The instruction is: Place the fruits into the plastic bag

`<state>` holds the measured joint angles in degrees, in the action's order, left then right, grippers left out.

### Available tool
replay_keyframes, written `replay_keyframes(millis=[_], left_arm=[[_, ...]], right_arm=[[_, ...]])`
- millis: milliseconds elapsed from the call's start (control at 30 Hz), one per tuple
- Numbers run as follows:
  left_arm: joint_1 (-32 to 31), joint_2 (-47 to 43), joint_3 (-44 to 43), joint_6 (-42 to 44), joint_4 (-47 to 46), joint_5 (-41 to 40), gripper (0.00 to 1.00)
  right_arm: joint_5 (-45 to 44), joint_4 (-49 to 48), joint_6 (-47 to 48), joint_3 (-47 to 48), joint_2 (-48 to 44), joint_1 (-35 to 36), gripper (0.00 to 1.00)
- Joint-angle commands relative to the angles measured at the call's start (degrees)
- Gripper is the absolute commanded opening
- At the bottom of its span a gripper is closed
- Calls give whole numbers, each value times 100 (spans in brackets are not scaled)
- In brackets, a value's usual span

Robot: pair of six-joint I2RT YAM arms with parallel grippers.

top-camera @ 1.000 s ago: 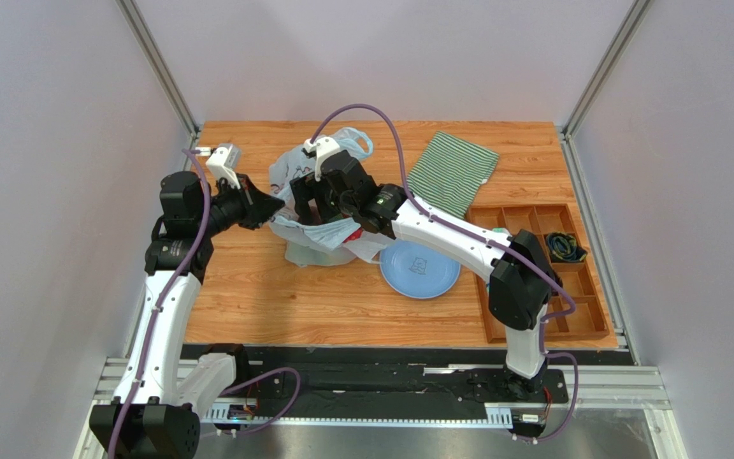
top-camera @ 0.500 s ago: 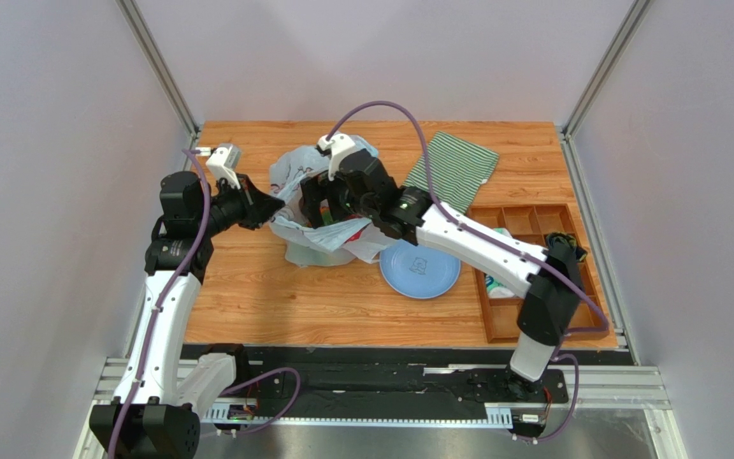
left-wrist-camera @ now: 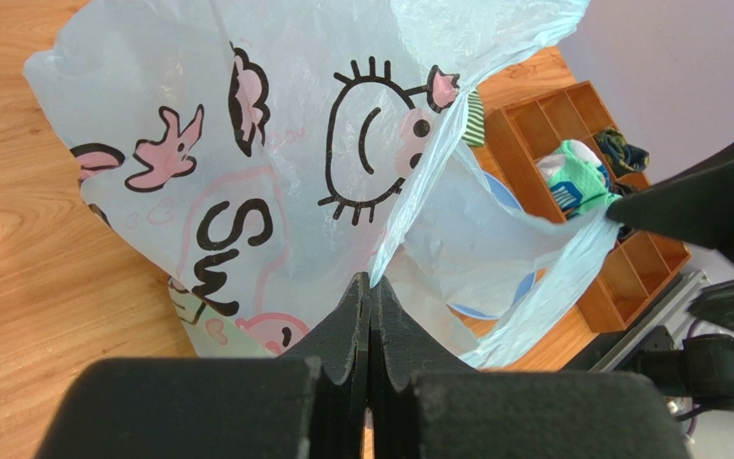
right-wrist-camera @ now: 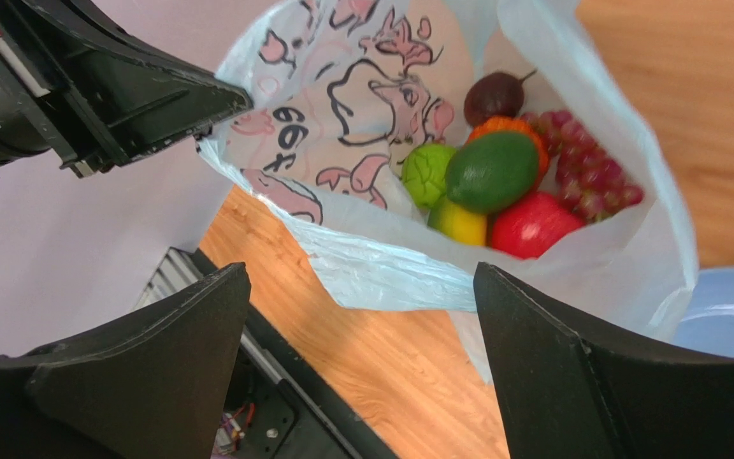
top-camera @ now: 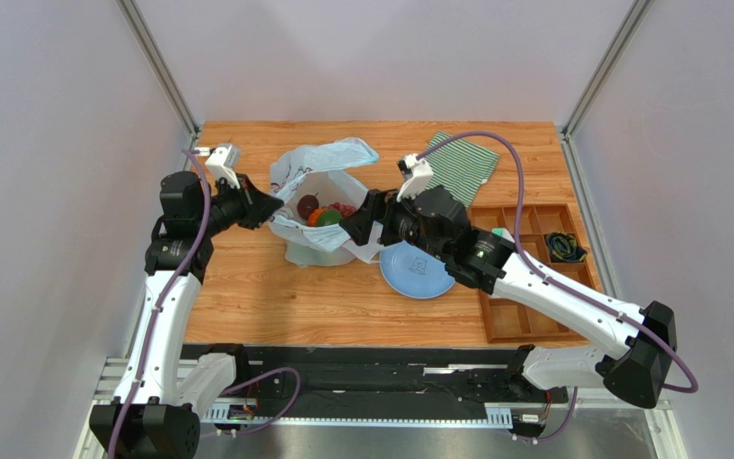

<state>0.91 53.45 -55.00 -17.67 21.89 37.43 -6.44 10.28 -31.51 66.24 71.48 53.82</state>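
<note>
The plastic bag (top-camera: 315, 184) stands open at mid-table, pale blue with pink cartoon prints; it also shows in the left wrist view (left-wrist-camera: 246, 143). Inside lie the fruits (top-camera: 328, 213): a red apple (right-wrist-camera: 532, 225), a bright green ball (right-wrist-camera: 425, 175), a dark green one (right-wrist-camera: 491, 170), a dark purple one (right-wrist-camera: 493, 96), an orange one (right-wrist-camera: 507, 125) and grapes (right-wrist-camera: 586, 172). My left gripper (top-camera: 273, 206) is shut on the bag's left rim (left-wrist-camera: 369, 287). My right gripper (top-camera: 361, 226) is open and empty, just outside the bag's near right rim (right-wrist-camera: 359, 277).
A blue plate (top-camera: 423, 273) lies right of the bag, partly under my right arm. A green striped cloth (top-camera: 452, 170) lies at the back right. A wooden compartment tray (top-camera: 543, 277) with small items sits at the right edge (left-wrist-camera: 620, 124).
My right gripper has drawn back out of the bag toward the right and near side. The bag's mouth is now uncovered and the fruits show inside. The left arm has not moved.
</note>
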Motion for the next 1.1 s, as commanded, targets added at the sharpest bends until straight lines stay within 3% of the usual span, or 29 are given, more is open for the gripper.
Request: replay_keyframes(millis=[0, 400, 533, 667, 900, 1000, 1067], left_arm=[[41, -81, -54, -8, -124, 1, 0], [50, -133, -46, 0, -132, -43, 0], [50, -142, -54, -8, -132, -34, 0], [50, -151, -63, -8, -124, -34, 0], [41, -151, -63, 1, -132, -25, 0], [50, -133, -63, 0, -132, -25, 0], [41, -107, -54, -8, -132, -25, 0]], right_arm=[[38, -773, -1173, -594, -354, 119, 91], [-130, -712, -1341, -410, 242, 190, 91], [-190, -554, -597, -374, 471, 251, 89], [-858, -589, 442, -585, 235, 515, 90], [-798, -361, 1937, -919, -152, 542, 92], [-736, -212, 2324, -911, -30, 542, 88], [-797, -132, 2508, -754, 215, 542, 76]])
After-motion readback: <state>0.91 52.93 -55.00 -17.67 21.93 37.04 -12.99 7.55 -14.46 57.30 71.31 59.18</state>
